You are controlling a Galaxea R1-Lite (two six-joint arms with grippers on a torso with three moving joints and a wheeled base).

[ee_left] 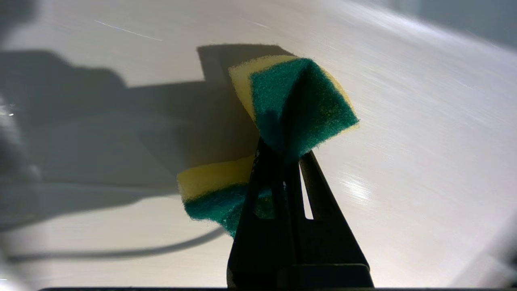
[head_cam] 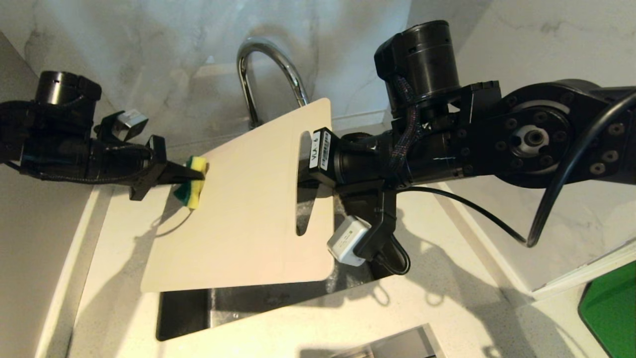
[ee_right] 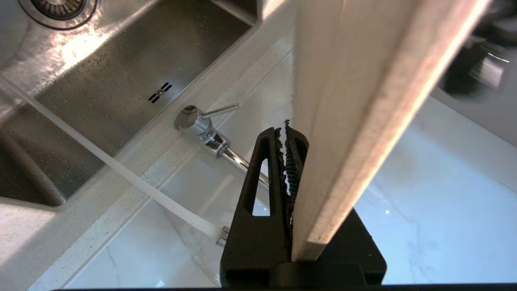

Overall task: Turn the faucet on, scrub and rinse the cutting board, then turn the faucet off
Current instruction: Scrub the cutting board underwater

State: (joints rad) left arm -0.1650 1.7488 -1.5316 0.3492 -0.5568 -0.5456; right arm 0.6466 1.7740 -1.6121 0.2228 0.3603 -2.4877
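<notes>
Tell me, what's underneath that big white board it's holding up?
Under the cutting board lies a wet steel sink; the right wrist view shows water streaming from the faucet into it, and a drain. From the head view, most of the basin is covered.

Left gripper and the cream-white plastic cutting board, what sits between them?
A yellow-and-green sponge, pinched in the left gripper, against the cutting board; clearest in the left wrist view.

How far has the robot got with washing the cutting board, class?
Done: the chrome gooseneck faucet is on; a water stream falls into the steel sink. In hand: the right gripper clamps the cream-white plastic cutting board while the left gripper presses a yellow-green sponge on it. Left: rinsing, shutting the tap.
</notes>
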